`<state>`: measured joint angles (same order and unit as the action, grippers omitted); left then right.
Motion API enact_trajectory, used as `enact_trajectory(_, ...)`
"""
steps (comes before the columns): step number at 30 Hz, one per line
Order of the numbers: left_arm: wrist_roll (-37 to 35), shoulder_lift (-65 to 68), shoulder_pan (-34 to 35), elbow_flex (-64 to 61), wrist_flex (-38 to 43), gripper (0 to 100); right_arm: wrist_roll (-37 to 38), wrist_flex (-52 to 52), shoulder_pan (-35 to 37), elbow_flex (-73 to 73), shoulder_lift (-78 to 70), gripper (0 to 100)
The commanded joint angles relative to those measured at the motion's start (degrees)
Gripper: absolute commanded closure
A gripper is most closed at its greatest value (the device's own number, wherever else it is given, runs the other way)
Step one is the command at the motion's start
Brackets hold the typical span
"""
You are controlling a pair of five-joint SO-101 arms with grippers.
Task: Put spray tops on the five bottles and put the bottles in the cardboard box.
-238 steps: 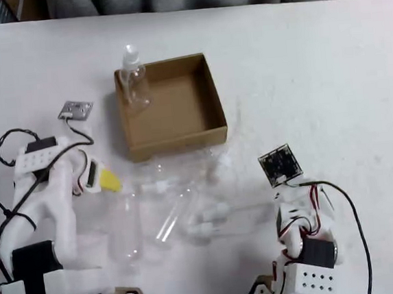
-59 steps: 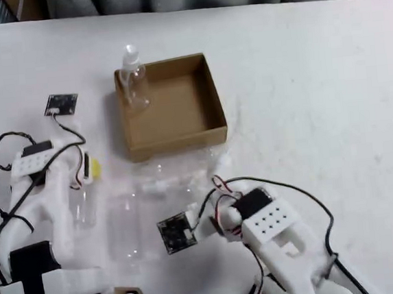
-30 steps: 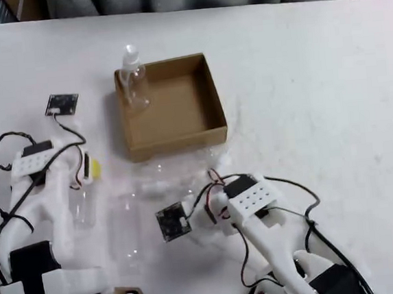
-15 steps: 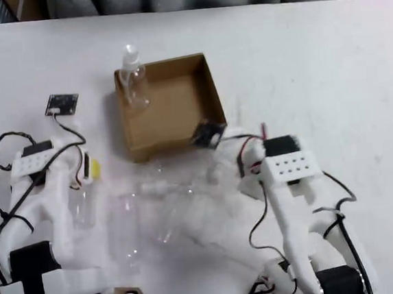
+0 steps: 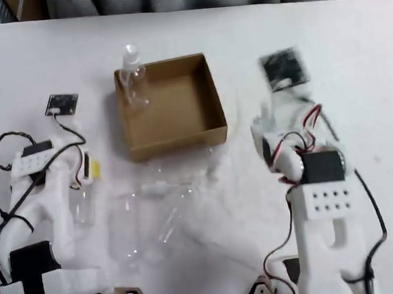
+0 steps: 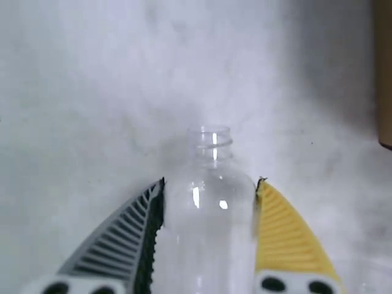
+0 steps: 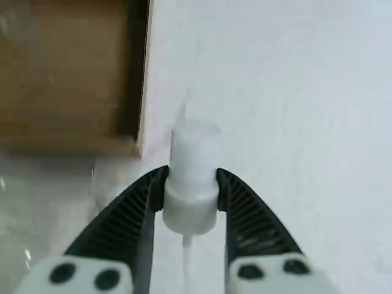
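Gripping clear bottle point(image 6: 208, 226), left claw point(image 6: 210, 185); right claw point(image 7: 191, 174) pinching spray top point(image 7: 192, 197).

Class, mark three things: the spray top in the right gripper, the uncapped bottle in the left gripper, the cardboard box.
spray top point(image 7: 192, 184): right wrist view, white collar.
uncapped bottle point(image 6: 208, 220): left wrist view, clear body.
cardboard box point(image 5: 179, 143): high view, near outer wall.
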<state>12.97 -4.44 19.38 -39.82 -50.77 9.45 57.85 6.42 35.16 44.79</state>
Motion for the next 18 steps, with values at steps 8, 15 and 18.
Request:
enact_trajectory(8, 0.53, -0.75, 0.66, 1.05, 0.62, 98, -9.58, -13.58, 15.69, 2.02, 6.81, 98.2)
enact_trajectory(15, 0.18, -0.92, 0.48, 2.11, 0.44, 98, -9.93, -13.49, 18.15, 9.76, 17.89, 98.3)
enact_trajectory(18, -0.44, -0.92, 0.48, 3.78, 0.44, 98, -9.93, -18.24, 20.44, 14.07, 18.59, 98.3)
